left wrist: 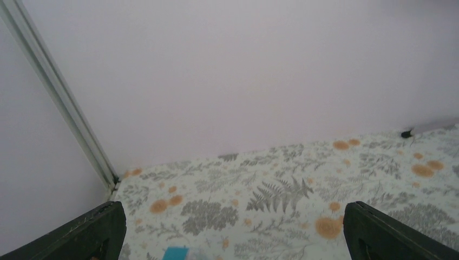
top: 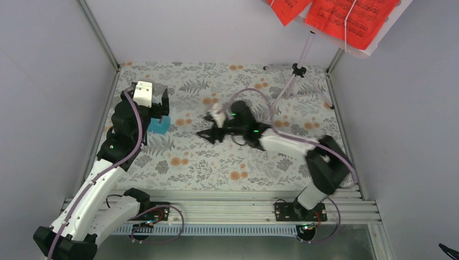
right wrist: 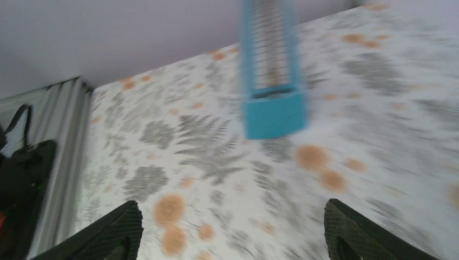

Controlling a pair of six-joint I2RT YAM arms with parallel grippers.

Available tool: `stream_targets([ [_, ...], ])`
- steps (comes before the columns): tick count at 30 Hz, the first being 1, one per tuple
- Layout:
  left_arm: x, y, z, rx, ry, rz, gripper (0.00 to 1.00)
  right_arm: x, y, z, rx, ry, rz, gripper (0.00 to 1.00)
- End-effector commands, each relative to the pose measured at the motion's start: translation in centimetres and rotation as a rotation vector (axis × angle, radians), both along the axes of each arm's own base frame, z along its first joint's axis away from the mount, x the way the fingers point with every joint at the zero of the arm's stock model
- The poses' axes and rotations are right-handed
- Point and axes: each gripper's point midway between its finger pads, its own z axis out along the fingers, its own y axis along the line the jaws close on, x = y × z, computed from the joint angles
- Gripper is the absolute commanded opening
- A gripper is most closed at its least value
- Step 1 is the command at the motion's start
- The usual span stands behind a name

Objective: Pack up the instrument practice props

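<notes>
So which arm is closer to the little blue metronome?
Left. The left arm has its jaws right by the metronome; the right arm is mid-table, off to its right.

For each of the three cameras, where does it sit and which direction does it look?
Top camera: above and behind the arm bases, looking down at the table; both arms show.
Left wrist: on the left gripper, facing the back wall; both its fingers show.
Right wrist: on the right gripper, facing the metronome; both its fingers show.
Shared: all three see the metronome.
</notes>
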Motion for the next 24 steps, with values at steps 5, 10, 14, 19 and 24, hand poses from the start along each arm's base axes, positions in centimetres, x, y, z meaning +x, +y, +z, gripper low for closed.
stream_targets([
  [5,0.5,-0.1,5.4,-0.051,-0.108,0.000,1.00,8.6,-23.0,4.4,0.164,0.059,-0.791,0.89],
  [10,0.3,0.2,4.0,-0.030,-0.084,0.012,1.00,12.3,-33.5,3.2,0.243,0.214,-1.186,0.94],
  [14,0.5,0.3,2.6,-0.014,-0.059,0.020,1.00,15.0,-35.9,2.9,0.255,0.271,-1.256,0.92],
  [19,1.0,0.2,1.3,0.011,-0.026,0.025,1.00,18.5,-37.0,2.2,0.165,0.286,-1.331,0.83],
  [24,1.2,0.0,0.6,0.013,0.000,0.017,1.00,20.3,-38.3,0.7,0.114,0.279,-1.408,0.78],
])
